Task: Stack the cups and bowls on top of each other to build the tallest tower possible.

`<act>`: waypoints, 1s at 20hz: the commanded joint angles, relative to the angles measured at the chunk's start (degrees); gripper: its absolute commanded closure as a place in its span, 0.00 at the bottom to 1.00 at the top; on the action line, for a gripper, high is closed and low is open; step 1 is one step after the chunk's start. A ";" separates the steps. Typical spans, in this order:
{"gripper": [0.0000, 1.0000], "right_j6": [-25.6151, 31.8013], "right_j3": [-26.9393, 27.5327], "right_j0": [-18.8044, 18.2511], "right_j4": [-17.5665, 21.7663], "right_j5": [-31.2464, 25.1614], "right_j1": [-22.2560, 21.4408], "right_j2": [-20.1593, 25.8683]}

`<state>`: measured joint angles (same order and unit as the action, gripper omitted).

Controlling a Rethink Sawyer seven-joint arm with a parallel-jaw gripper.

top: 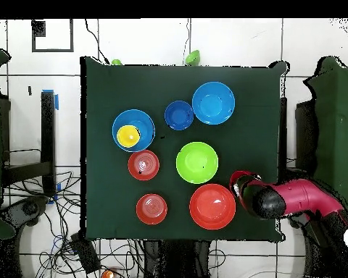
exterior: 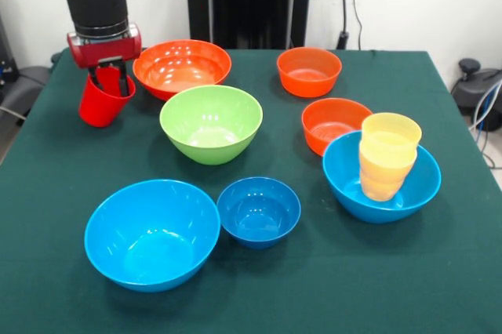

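My gripper (exterior: 110,83) is shut on the rim of the red cup (exterior: 103,103) and holds it tilted near the table's left side, just left of the large orange bowl (exterior: 182,67). In the overhead view the gripper (top: 243,190) and the red cup (top: 239,179) are right of that bowl (top: 212,206). The tower (exterior: 382,173) is a large light-blue bowl (exterior: 416,185) holding stacked yellow cups (exterior: 388,154); it also shows in the overhead view (top: 133,130). The green bowl (exterior: 211,123) stands in the middle.
A second large light-blue bowl (exterior: 151,234) and the small dark blue bowl (exterior: 259,211) stand at the front. Two small orange bowls (exterior: 309,70) (exterior: 331,121) stand at the right, one touching the tower's base. The green cloth covers the table (exterior: 63,193).
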<state>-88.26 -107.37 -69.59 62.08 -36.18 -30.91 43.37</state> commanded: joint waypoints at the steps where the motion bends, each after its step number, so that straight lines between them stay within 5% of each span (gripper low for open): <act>1: 0.00 17.74 4.33 2.00 3.84 -2.24 1.81 -1.26; 20: 0.00 22.43 6.24 2.38 4.44 -4.43 -0.70 -1.03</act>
<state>-87.93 -105.73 -69.57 62.07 -36.18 -32.08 43.38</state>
